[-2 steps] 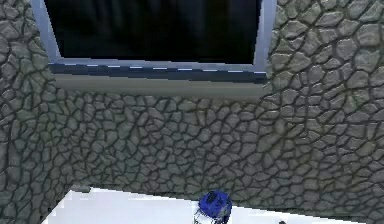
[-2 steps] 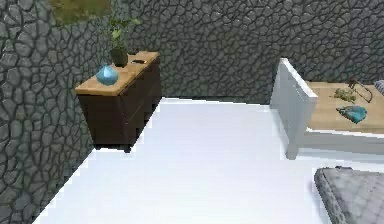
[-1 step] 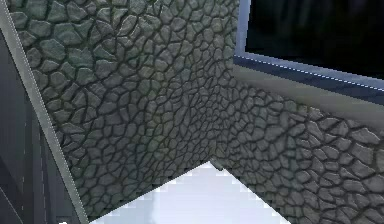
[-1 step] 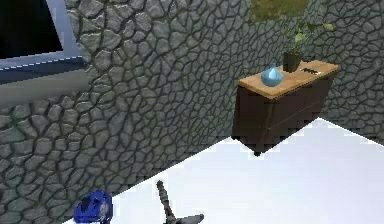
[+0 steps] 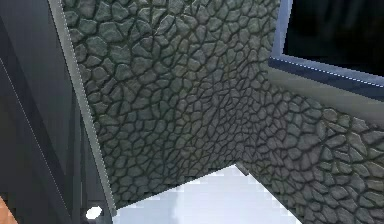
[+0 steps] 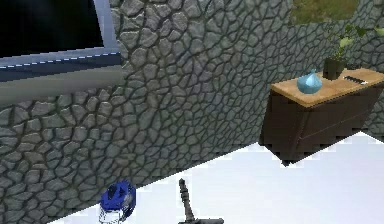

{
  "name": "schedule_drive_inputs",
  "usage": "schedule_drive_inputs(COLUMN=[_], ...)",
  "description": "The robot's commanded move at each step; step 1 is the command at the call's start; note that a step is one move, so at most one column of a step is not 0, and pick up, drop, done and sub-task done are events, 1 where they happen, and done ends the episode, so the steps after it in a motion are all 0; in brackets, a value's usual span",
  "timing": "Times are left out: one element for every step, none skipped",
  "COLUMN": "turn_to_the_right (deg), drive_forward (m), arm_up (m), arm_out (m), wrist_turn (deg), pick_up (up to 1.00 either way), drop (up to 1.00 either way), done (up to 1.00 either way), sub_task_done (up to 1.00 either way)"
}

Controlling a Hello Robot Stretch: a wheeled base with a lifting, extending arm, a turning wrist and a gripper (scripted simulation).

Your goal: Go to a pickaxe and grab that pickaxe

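A: Where is the pickaxe (image 6: 187,203) lying?

B: On the floor (image 6: 285,185), at the arm side view's bottom edge, just left of the middle. I'm seeing a thin dark shaft with a crosspiece at its near end. That shape is fitting a pickaxe, so I'm taking it for one.

A: Is anything crowding it?

B: A blue helmet (image 6: 118,200) is sitting near it toward that view's left, apart from it. Both are lying on open floor out from the foot of the wall (image 6: 200,90). I'm judging that this is leaving the shaft free for a reach from above.

A: And the gripper?

B: I'm not able to tell whether its fingers are apart or together.

A: Why is the forward view looking into a stone corner?

B: I'm guessing the base is standing side-on deliberately, since the arm is reaching out sideways. A dark door (image 5: 35,130) is filling that view's left, and a window (image 5: 335,35) is showing at its upper right.

A: Is any furniture getting in the way?

B: No. A dresser (image 6: 320,125) is standing against the wall well apart, carrying a vase (image 6: 311,82) at its top's left end.

A: How far along is the task?

B: I'm judging the approach is nearly finishing, and the grab is not yet beginning.
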Motion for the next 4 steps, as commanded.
schedule_drive_inputs(turn_to_the_right=[0.0,0.0,0.0,0.0], drive_forward=[0.00,0.00,0.00,0.00], arm_up=[0.14,0.00,0.00,0.00], arm_out=[0.00,0.38,0.00,0.00], wrist_turn=[0.0,0.0,45.0,45.0], pick_up=[0.00,0.00,0.00,0.00], drop=[0.00,0.00,0.00,0.00], done=[0.00,0.00,0.00,0.00], sub_task_done=[0.00,0.00,0.00,0.00])
